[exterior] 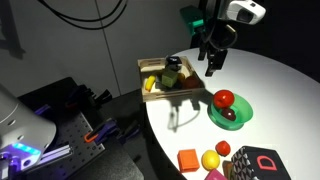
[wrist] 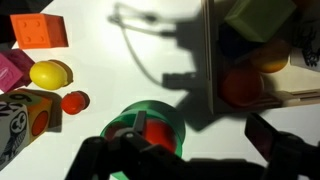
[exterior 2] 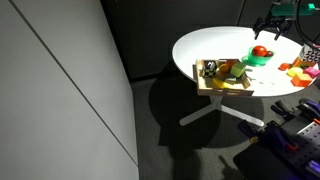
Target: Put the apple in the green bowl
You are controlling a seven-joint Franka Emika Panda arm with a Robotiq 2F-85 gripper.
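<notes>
Claw hangs released and empty above the white worktop. Red apple sits inside the green bowl, at five o'clock from the claw, lower down.

1. One green bowl.
2. One apple and one dark maroon lump.
3. One wooden tray; the pieces in it are too mixed to count.
4. One yellow fruit and one small red fruit.
5. One orange block and one pink block.
6. One round white counter.
</notes>
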